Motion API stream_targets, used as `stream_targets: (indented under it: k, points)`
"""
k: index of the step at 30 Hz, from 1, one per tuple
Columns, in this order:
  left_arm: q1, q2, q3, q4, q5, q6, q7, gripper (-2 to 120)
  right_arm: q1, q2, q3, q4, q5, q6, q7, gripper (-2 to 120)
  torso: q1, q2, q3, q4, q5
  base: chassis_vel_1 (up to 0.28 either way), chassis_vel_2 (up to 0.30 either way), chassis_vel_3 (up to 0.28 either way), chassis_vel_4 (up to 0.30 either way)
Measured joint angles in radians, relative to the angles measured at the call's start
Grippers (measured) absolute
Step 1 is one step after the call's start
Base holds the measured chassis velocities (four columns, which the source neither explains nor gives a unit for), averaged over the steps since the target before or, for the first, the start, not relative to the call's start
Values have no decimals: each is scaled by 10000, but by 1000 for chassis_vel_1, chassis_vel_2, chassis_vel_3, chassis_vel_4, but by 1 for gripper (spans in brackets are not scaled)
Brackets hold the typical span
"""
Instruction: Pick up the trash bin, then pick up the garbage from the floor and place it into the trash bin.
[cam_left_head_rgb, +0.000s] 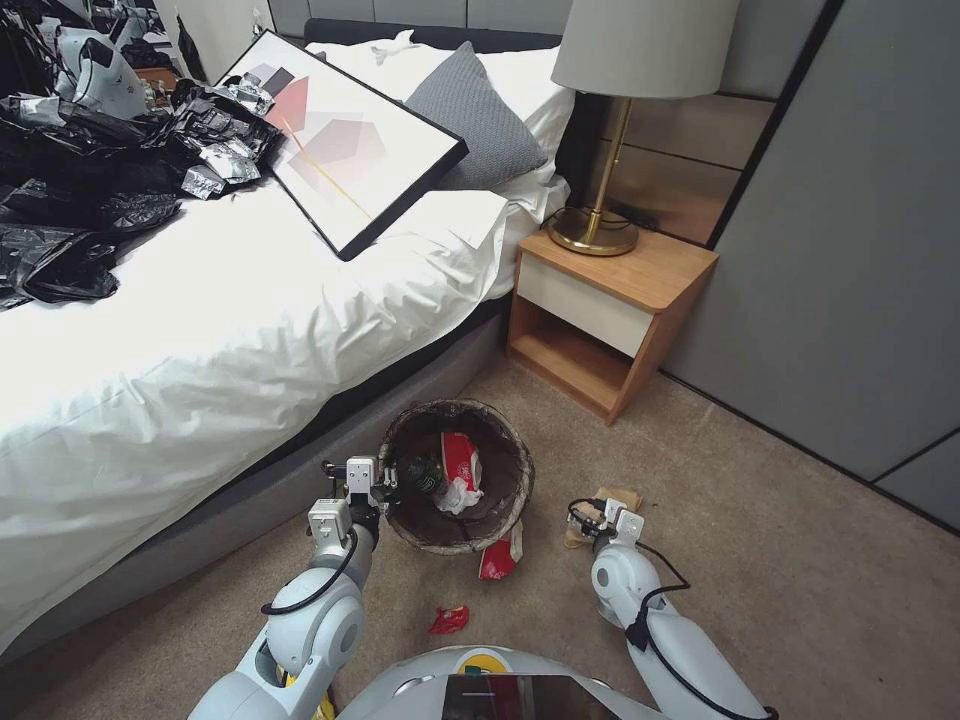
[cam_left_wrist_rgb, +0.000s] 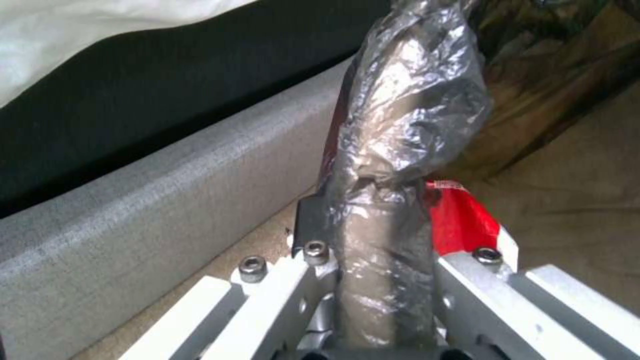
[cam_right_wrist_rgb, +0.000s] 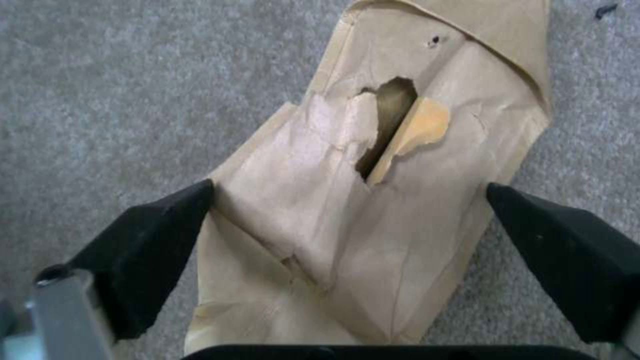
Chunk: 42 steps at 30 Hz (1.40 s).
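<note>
Right gripper (cam_right_wrist_rgb: 347, 220) spread wide over the brown paper bag (cam_right_wrist_rgb: 373, 210); left gripper (cam_left_wrist_rgb: 373, 280) pinches the trash bin's (cam_left_head_rgb: 455, 475) rim.

The left arm reached forward and low, its left gripper (cam_left_head_rgb: 385, 492) clamped on the lined rim of the trash bin (cam_left_head_rgb: 500, 500). The right arm stretched forward and down to the floor; the right gripper (cam_right_wrist_rgb: 350, 220) hung with its black fingers (cam_right_wrist_rgb: 143, 250) spread wide, straddling the brown paper bag (cam_right_wrist_rgb: 400, 210).
</note>
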Motion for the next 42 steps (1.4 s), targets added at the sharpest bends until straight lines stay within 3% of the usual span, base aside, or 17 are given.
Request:
stream_targets:
  k: [8,10,12,17,22,24,27,42]
  points:
    - [-69,30,0,4,-88,12,-14,3,0,17,-28,-52,-191,-36,22,71,0,0,0,0,0,0,0,0,0]
    - [-80,35,0,23,-98,14,-16,3,-56,17,-46,11,-310,-33,27,59,0,0,0,-1,0,0,0,0,0]
    - [-85,37,1,30,-99,15,-16,3,-71,17,-49,41,-344,-31,30,57,0,0,0,-1,0,0,0,0,0]
    - [-136,39,20,81,-115,14,-16,3,-132,18,-78,217,-540,-1,69,34,0,0,0,0,0,0,0,0,0]
    - [-161,40,29,95,-125,15,-17,3,-180,6,-85,337,-625,12,121,23,0,0,0,1,0,0,0,0,0]
    - [-177,40,39,106,-132,17,-19,3,-219,-8,-89,431,-680,23,173,9,0,0,0,-1,1,0,0,0,0]
    - [-182,40,51,113,-135,19,-23,3,-259,-26,-96,568,-729,38,246,0,0,0,0,0,1,0,0,0,0]
    - [-162,25,72,113,-129,23,-27,3,-370,-41,-98,932,-839,44,423,0,0,0,0,0,0,0,0,0,0]
